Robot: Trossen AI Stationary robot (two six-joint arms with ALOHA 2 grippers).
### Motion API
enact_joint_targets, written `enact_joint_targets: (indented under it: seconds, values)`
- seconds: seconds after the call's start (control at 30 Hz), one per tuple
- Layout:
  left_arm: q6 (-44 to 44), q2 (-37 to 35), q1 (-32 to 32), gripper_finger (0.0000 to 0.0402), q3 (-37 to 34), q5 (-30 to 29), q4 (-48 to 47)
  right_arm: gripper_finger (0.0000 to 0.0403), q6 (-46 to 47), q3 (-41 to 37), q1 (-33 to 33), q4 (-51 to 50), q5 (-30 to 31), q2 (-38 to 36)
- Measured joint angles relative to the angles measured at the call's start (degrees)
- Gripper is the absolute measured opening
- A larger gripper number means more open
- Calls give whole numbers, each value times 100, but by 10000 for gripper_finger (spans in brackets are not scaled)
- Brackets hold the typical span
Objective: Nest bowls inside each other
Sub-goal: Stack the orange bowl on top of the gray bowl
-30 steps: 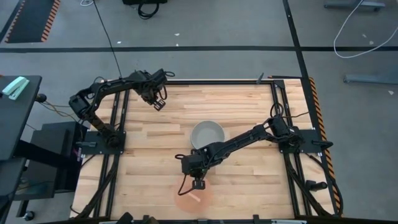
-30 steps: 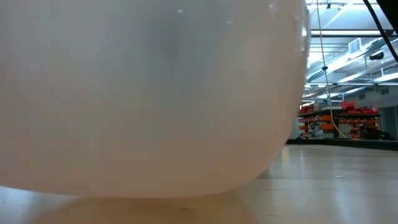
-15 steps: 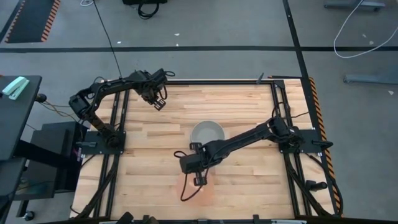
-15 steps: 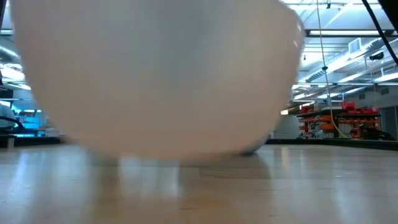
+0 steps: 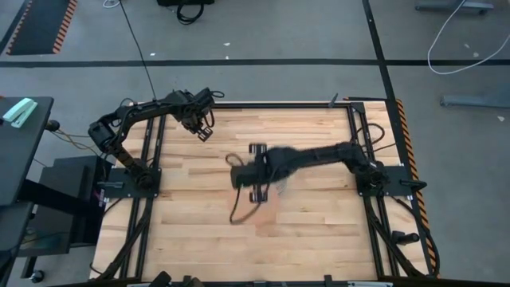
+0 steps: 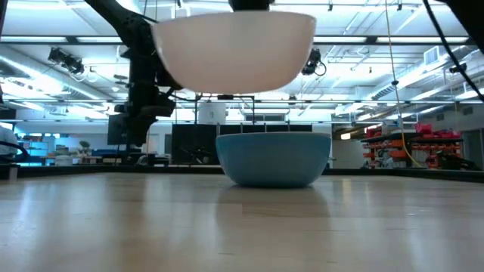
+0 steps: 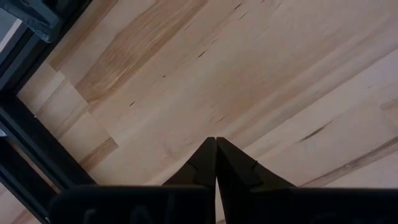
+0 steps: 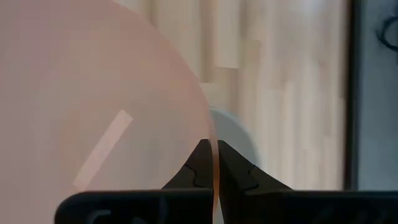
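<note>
The right gripper (image 8: 214,163) is pinching the rim of the pink bowl (image 8: 93,124), its two fingers pressed on the thin wall from both sides. In the low view this bowl (image 6: 234,49) hangs in the air, upright, above the blue bowl (image 6: 274,157) and not touching it. The blue bowl stands on the table (image 6: 242,227) near the middle. In the right wrist view a grey bowl (image 8: 231,140) shows below the pink one; whether it sits inside the blue bowl I cannot tell. In the high view the right arm (image 5: 311,158) is blurred over the table's middle and covers the bowls. The left gripper (image 5: 203,130) waits above the far left part of the table, well apart from the bowls, with its jaws pressed together and holding nothing.
</note>
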Motion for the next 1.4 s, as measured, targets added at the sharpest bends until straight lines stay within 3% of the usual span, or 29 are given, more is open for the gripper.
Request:
enact_joint_targets:
  seconds: [0.3,0.47,0.83,1.07,1.4]
  values:
    - [48,0,1,23,0,-1,56,5,242,-117,-1150,-310,-39,-578]
    - [48,0,0,12,0,-1,74,5,631,-117,-1650,-465,-636,-866]
    - [48,0,0,27,0,-1,80,5,697,-449,-1841,-423,-1213,-977]
    - [47,0,-28,21,0,-1,87,5,694,-1507,-1835,-83,-1208,-1344]
    - [48,0,-61,17,0,1,144,5,742,-4340,-1862,2127,-1554,-2890]
